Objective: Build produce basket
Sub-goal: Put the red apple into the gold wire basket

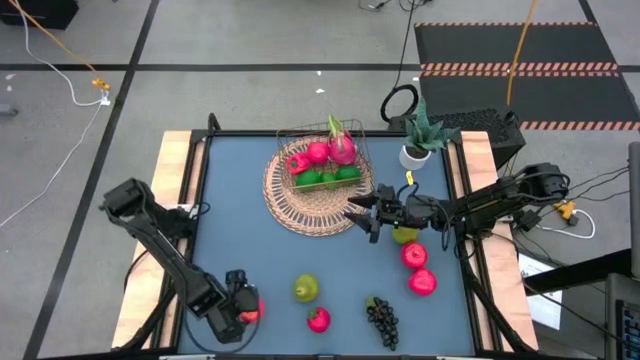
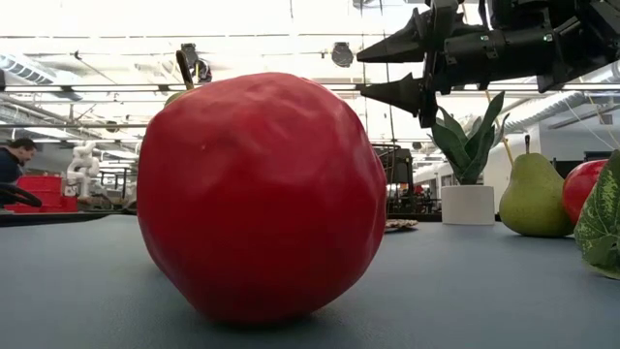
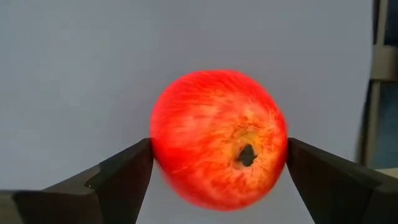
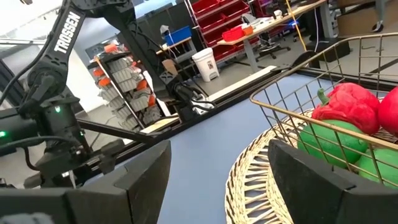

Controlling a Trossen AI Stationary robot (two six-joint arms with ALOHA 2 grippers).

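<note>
Gripping an apple (image 3: 217, 140), left pincer (image 1: 243, 307) hangs low.

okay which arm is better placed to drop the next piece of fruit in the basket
Left. The left gripper already has a red apple between its fingers near the table's front edge. The right gripper hangs open and empty beside the wire basket, so it has nothing to deliver.

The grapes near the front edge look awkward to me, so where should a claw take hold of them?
Probably from straight above, closing across the narrow width of the grapes. The bunch lies flat and long on the table, with open space beside it; the nearest fruit sits clear of it.
</note>
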